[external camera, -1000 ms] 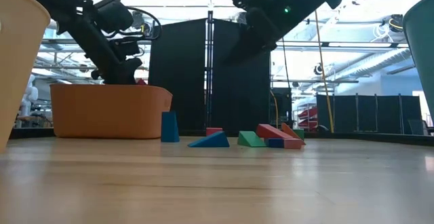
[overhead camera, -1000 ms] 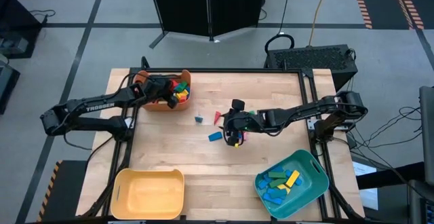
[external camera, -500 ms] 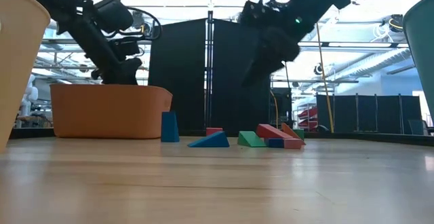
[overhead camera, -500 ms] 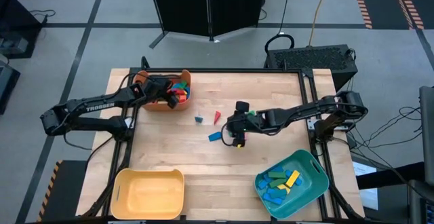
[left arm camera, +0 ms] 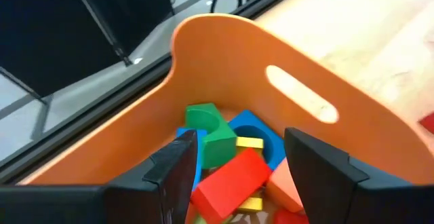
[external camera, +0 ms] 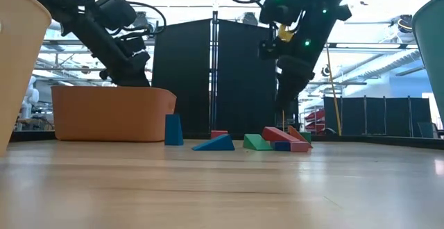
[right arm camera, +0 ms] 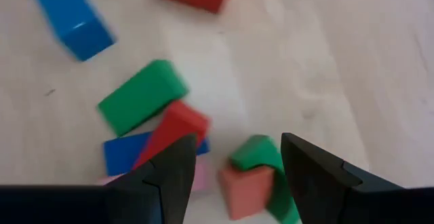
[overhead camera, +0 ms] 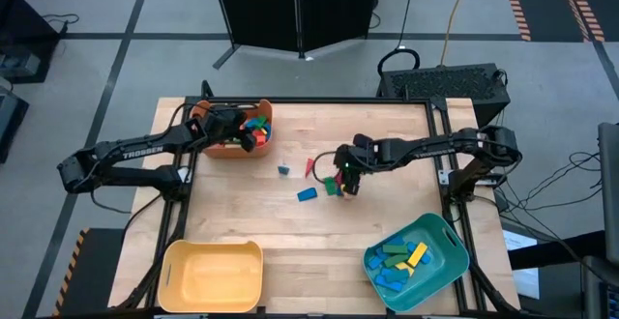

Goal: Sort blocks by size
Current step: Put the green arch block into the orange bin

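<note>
Seen from above, the left gripper (overhead camera: 242,133) hovers over the orange bin (overhead camera: 215,147) of blocks, the right gripper (overhead camera: 345,172) over loose blocks (overhead camera: 334,187) mid-table. Left wrist view: fingers (left arm camera: 178,173) spread, empty, blocks (left arm camera: 229,176) below. Right wrist view: fingers (right arm camera: 173,173) apart, empty, above a green block (right arm camera: 142,96).

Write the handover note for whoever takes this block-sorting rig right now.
Left gripper: jaws open, empty, over the orange bin, which holds several blocks.
Right gripper: jaws open, empty, above the loose pile at mid-table.
Blocks: the teal bin holds blue, green and yellow ones; the yellow bin looks empty. On the table lie a blue wedge, a small blue block, a red piece and the pile.
Done: most blocks are in the orange and teal bins.
Left: sort the loose blocks at mid-table.
</note>
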`<state>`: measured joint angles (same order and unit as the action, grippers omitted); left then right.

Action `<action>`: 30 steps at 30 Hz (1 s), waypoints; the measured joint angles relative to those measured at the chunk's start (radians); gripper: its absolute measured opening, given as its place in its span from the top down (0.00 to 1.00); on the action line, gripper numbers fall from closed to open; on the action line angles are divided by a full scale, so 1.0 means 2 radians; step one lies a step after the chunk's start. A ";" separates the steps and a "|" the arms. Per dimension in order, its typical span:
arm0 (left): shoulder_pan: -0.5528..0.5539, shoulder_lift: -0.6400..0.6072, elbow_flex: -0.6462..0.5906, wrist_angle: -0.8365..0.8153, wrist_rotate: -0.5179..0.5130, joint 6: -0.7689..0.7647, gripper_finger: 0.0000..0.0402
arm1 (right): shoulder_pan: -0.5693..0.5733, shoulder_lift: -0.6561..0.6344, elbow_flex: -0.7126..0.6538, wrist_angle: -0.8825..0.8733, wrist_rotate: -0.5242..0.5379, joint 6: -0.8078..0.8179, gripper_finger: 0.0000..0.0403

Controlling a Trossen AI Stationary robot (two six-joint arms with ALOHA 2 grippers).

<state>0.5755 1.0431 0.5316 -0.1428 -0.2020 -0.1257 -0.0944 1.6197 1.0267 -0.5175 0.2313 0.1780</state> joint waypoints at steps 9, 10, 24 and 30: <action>0.000 0.000 0.000 0.001 0.007 0.000 0.45 | -0.054 0.000 0.000 -0.069 -0.001 -0.011 0.50; 0.000 0.000 0.000 0.002 0.007 0.000 0.45 | -0.057 0.000 0.000 -0.076 0.000 -0.013 0.50; -0.008 0.000 0.000 0.000 0.008 -0.012 0.45 | -0.088 0.047 0.000 -0.092 -0.013 0.073 0.50; -0.010 0.000 0.000 0.000 0.009 -0.012 0.45 | -0.091 0.068 0.000 -0.092 -0.015 0.074 0.57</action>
<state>0.5560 1.0424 0.5316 -0.1424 -0.1844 -0.1501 -0.2766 1.7550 1.0267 -0.7019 0.2016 0.3254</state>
